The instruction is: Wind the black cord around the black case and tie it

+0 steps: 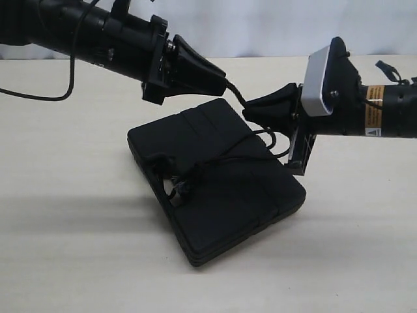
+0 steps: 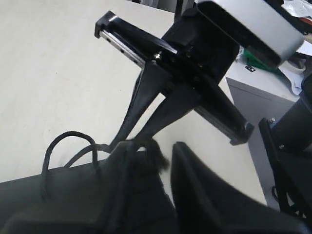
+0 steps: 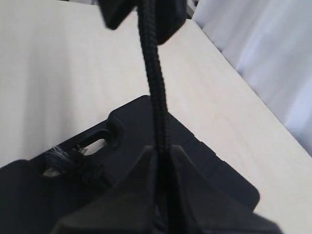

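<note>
The black case point(image 1: 228, 195) lies flat mid-table, its handle slot point(image 1: 163, 173) toward the left. The black cord point(image 1: 238, 98) is knotted at the slot, loops over the lid and rises to both grippers above the case's far edge. My right gripper point(image 1: 251, 109) is shut on the cord point(image 3: 156, 83), which runs slightly bent from its fingertips point(image 3: 163, 152) up to the left gripper. My left gripper point(image 2: 163, 151) stands open, bare table showing between its fingers, and the cord's fuzzy end point(image 2: 155, 155) rests against one finger. A slack loop of cord point(image 2: 68, 134) stands on the lid.
The pale wooden table point(image 1: 78, 248) extends on all sides of the case. A thin smooth arm cable point(image 1: 39, 96) hangs at the far left. Off the table's right edge stands a grey cabinet point(image 2: 253, 102) with clutter on it.
</note>
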